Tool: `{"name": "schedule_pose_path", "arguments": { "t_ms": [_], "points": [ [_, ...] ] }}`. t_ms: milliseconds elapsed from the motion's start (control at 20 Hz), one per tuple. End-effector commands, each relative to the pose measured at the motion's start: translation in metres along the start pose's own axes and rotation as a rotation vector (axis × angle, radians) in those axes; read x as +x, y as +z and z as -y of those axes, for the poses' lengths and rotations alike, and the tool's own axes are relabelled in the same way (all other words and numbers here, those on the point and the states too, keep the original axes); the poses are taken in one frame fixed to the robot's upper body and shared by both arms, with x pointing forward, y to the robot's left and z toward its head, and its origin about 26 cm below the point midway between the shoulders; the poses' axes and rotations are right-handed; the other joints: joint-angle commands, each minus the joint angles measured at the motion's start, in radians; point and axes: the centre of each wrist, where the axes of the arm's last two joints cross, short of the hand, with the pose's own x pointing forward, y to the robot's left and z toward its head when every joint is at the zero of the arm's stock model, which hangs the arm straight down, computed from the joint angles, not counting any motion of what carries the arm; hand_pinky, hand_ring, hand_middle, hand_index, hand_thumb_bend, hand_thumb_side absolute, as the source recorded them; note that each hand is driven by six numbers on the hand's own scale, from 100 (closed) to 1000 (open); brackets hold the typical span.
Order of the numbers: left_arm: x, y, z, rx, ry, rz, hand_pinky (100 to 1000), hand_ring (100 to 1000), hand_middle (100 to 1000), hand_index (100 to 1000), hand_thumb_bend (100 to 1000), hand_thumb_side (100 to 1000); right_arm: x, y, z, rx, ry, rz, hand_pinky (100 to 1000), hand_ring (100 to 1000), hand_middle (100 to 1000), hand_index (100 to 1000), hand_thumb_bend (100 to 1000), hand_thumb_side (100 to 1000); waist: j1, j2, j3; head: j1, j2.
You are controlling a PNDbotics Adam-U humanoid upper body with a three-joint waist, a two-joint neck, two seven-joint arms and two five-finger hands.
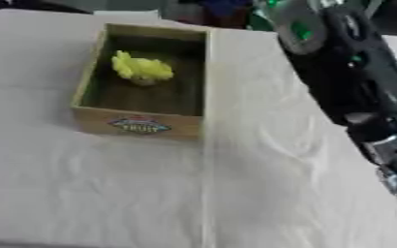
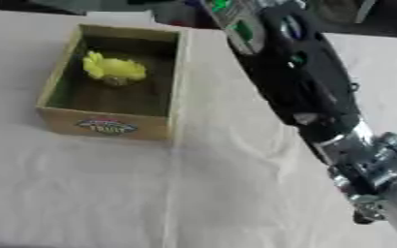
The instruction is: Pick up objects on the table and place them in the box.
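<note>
Right eye view shows the near desk point(image 2: 151, 203), covered in pale cloth, with nothing loose on it. The right arm point(image 2: 320, 97) slants from the far top down to the near right edge; its hand lies outside both views, so its fingers cannot be told, and the left hand is unseen too. Farther left sits the box point(image 1: 138, 123), a yellow object point(image 1: 141, 69) already inside near its far wall. Judged from this, the arm should swing wide of the box and look for anything left.
</note>
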Motion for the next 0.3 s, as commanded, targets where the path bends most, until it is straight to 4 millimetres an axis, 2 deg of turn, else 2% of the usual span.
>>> {"name": "schedule_pose_path", "arguments": {
  "t_ms": [50, 150, 300],
  "points": [
    [0.007, -0.008, -0.005, -0.002, -0.012, 0.039, 485, 523, 545, 671, 100, 592, 0.009, 0.046, 0.038, -0.229, -0.117, 0.010, 857, 757, 721, 862, 100, 1000, 0.013, -0.020, -0.004, 0.020, 0.005],
    [0.007, -0.006, -0.005, 0.002, -0.013, 0.038, 485, 523, 545, 671, 100, 592, 0.009, 0.069, 0.038, -0.321, -0.213, 0.008, 854, 748, 722, 866, 100, 1000, 0.021, -0.022, -0.007, 0.025, 0.022],
    [0.006, -0.003, -0.006, 0.008, -0.012, 0.032, 485, 523, 546, 672, 100, 592, -0.007, 0.083, 0.026, -0.434, -0.337, 0.000, 855, 742, 730, 879, 100, 1000, 0.035, -0.025, -0.015, 0.031, 0.049]
  ]
}}
